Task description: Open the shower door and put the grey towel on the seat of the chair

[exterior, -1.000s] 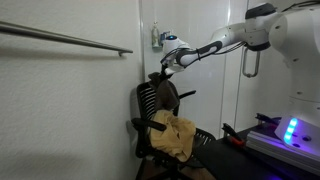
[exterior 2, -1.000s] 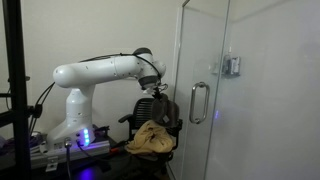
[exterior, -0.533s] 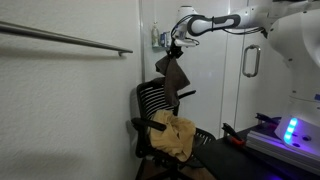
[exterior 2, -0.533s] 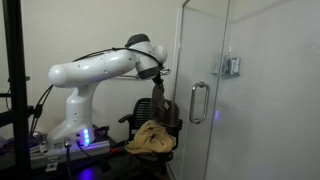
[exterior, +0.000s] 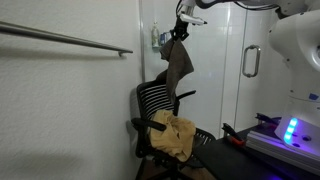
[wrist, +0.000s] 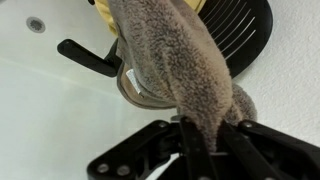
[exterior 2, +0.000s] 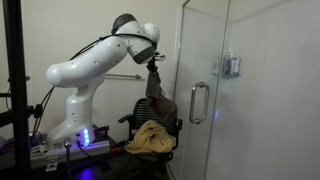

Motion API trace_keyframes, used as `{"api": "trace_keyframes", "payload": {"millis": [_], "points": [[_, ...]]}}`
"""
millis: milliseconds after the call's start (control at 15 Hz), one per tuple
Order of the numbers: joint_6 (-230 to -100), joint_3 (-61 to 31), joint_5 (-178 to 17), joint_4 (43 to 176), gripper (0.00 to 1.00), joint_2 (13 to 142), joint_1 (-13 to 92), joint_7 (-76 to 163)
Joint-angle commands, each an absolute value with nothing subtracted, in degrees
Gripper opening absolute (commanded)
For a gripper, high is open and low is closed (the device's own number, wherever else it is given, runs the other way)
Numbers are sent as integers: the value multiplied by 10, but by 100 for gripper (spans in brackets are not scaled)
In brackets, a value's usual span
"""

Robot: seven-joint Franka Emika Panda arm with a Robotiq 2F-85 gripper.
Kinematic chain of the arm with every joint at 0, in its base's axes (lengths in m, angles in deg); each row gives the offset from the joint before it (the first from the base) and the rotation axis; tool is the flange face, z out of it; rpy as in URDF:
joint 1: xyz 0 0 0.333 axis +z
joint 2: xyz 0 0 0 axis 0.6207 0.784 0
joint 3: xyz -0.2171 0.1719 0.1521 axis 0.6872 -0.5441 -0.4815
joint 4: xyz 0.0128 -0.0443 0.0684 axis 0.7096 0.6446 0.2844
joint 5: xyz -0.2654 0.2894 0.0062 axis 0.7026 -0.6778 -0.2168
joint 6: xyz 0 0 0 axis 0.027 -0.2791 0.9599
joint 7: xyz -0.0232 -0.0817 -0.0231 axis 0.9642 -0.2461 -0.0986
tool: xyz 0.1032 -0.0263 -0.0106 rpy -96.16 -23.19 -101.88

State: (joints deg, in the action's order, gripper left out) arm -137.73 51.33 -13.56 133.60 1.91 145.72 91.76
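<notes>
Left to right: wall rail (exterior: pixel 65 38); black chair (exterior: pixel 158 103) with a yellow cloth (exterior: pixel 175 135) on its seat; grey towel (exterior: pixel 180 62) hanging above the chair back, top corner pinched by the gripper (exterior: pixel 181 30); shower door handle (exterior: pixel 250 60), far right.
</notes>
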Motion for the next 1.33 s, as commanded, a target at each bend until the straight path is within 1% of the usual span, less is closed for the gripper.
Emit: {"api": "trace_keyframes", "payload": {"millis": [0,533,733,867,1000,1133,1200,1267], "points": [[-1402,504,-217,1356,2,88,1400,890],[-1467,557,-452,1396,2,197,1338,796],[-1508,581,-542,1436,2,267,1313,729],[-1558,604,-567,1470,2,330,1305,660],[-1624,650,-556,1496,2,386,1328,608],[-1716,704,-555,1523,2,445,1364,570],[-1748,749,-474,1533,2,410,1406,610],[-1784,784,-456,1536,2,435,1435,609]]}}
